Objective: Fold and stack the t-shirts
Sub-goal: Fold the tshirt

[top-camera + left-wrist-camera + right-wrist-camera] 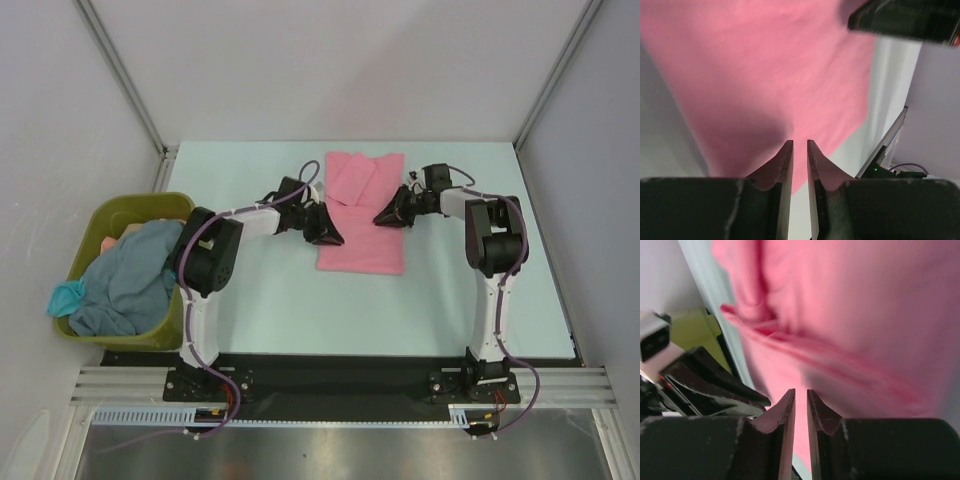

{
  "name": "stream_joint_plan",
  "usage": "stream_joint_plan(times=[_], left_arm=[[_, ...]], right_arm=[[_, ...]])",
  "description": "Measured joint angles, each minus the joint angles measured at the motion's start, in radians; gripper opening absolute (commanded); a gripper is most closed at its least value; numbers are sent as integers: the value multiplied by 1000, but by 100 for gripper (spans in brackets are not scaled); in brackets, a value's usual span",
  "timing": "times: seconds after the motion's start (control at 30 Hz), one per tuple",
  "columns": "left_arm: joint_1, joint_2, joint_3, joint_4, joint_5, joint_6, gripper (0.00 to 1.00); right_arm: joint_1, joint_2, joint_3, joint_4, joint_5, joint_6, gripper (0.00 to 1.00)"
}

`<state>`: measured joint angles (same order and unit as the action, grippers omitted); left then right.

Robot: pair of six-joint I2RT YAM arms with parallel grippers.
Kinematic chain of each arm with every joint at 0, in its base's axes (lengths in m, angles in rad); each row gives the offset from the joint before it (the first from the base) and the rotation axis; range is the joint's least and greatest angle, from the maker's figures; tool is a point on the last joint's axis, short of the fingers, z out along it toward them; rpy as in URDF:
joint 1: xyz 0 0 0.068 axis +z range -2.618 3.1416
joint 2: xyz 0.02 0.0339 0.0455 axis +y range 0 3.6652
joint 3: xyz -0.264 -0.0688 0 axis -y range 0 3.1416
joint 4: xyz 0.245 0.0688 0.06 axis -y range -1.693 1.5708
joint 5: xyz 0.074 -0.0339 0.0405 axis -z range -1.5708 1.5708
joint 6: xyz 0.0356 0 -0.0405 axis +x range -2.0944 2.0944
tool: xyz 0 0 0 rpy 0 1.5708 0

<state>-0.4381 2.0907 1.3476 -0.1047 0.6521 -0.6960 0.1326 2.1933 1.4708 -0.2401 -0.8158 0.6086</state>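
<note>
The pink t-shirt [362, 238] lies flat in the middle of the table, its upper part folded in on itself. My left gripper [328, 238] hovers at its left edge. My right gripper [386, 217] hovers at its right edge. In the left wrist view the left gripper [800, 142] has its jaws nearly together, nothing between them, above the pink cloth [765, 65]. In the right wrist view the right gripper [801, 391] stands the same way over the pink folds [865, 315]. A grey-blue shirt [125, 280] and a teal one [65, 296] lie crumpled in the bin.
The olive-green bin [125, 206] stands at the table's left edge, beside the left arm. It also shows in the right wrist view [690, 327]. Grey walls and metal frame posts bound the table at the back and on both sides.
</note>
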Motion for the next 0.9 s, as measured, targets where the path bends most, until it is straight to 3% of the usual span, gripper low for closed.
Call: stream_joint_plan(times=[0.23,0.43,0.67,0.8,0.9], left_arm=[[9,-26,-116,-24,-15,54,18],[10,-158,-149,-159,-97,159,27],[10,-310,-155,-181,-81,179,24],[10,-268,-201,-122,-39,154,19],[11,-186,-233,-105,-35,146,17]], right_arm=[[-97,127,69,55,-113,43,24],[-98,81,196,-166,-38,-73,34],[97,-161,87,-369,16,-188,0],[220,-145,51,-420,-13,-212,0],[243,-78,52,-460,-27,-230,0]])
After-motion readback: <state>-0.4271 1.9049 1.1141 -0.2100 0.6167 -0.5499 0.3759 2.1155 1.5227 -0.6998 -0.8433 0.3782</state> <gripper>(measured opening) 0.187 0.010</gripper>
